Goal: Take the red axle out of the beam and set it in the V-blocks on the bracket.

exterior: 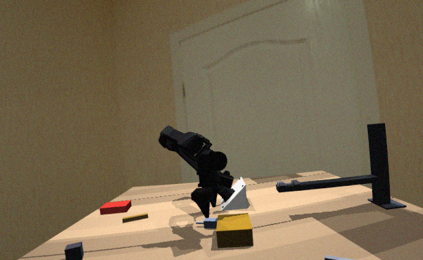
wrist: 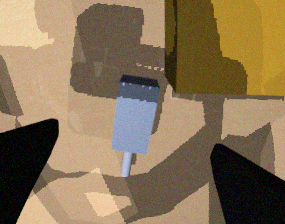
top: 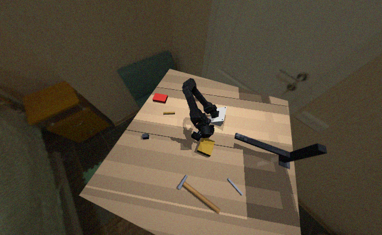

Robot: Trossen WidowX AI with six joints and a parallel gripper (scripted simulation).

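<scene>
My gripper [top: 201, 136] [exterior: 210, 211] [wrist: 137, 140] is open and empty, pointing down low over the table. Between and beyond its fingers in the wrist view lies a light-blue block [wrist: 134, 125] [exterior: 209, 222] with a dark end and a thin pale rod sticking out. The dark bracket [top: 262, 144] [exterior: 336, 183] is an upright post with a long horizontal arm; small grey V-blocks [exterior: 285, 183] sit on its free end and hold nothing visible. I cannot make out a red axle or tell which part is the beam.
A yellow block [top: 206, 147] [exterior: 234, 222] [wrist: 248, 45] stands close beside the blue block. A white wedge [top: 222, 114] [exterior: 239, 197] is at the arm's base. A red block [top: 160, 97] [exterior: 115, 206], brass bar [top: 168, 112], dark cube [top: 145, 136], hammer [top: 201, 197] and grey rod [top: 235, 187] lie farther off.
</scene>
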